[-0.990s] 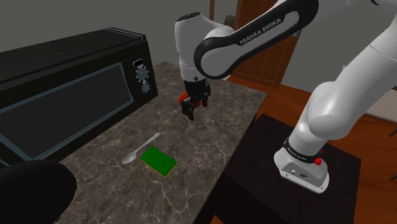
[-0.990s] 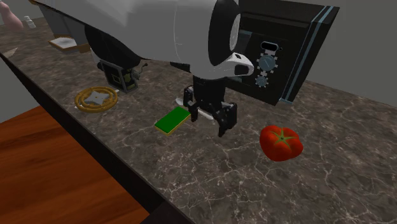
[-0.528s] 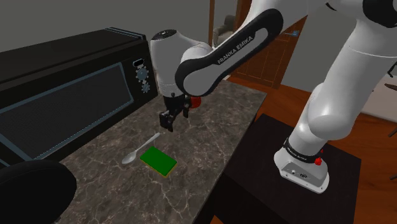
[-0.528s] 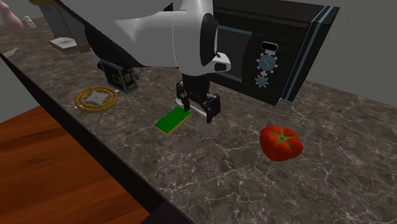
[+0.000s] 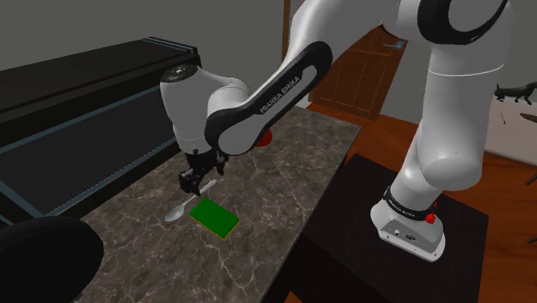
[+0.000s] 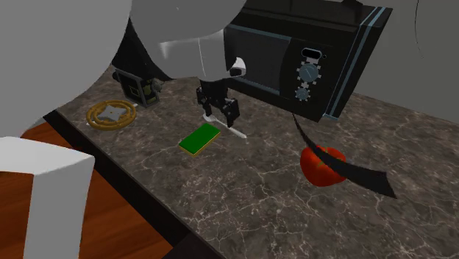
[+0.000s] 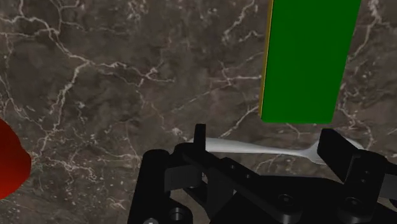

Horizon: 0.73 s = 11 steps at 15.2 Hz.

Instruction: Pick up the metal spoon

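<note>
Our gripper hung spread over the pale spoon, well inside the table's edges, beside a green card. Its handle seemingly ran finger to finger, so we needed a crosswise wrist turn before descending.

I see my white Franka arm reaching down toward the shoulder view's left, its all-black two-finger gripper pointing straight down, fingers standing apart.
</note>
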### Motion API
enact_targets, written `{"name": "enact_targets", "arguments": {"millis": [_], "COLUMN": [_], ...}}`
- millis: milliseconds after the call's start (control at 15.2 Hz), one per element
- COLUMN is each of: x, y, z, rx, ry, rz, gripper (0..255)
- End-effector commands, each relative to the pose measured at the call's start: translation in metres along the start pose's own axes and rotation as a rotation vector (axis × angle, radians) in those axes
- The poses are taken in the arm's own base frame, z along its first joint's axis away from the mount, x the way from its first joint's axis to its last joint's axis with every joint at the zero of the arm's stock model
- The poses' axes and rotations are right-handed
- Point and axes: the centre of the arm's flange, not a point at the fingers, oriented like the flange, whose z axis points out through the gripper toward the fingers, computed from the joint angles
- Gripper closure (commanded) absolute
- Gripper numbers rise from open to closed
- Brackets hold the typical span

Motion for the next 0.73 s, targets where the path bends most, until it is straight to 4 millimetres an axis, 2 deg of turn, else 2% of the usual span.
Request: {"name": "enact_targets", "arguments": {"millis": [0, 528, 660], "x": [0.012, 0.058, 0.059], "y": [-0.021, -0.105, -0.108], "z": [0.008, 0.037, 0.043], "rx": [0.001, 0.005, 0.005], "ry": [0.019, 0.089, 0.092], "rz": [0.001, -0.001, -0.001], "gripper": [0, 0, 0]}}
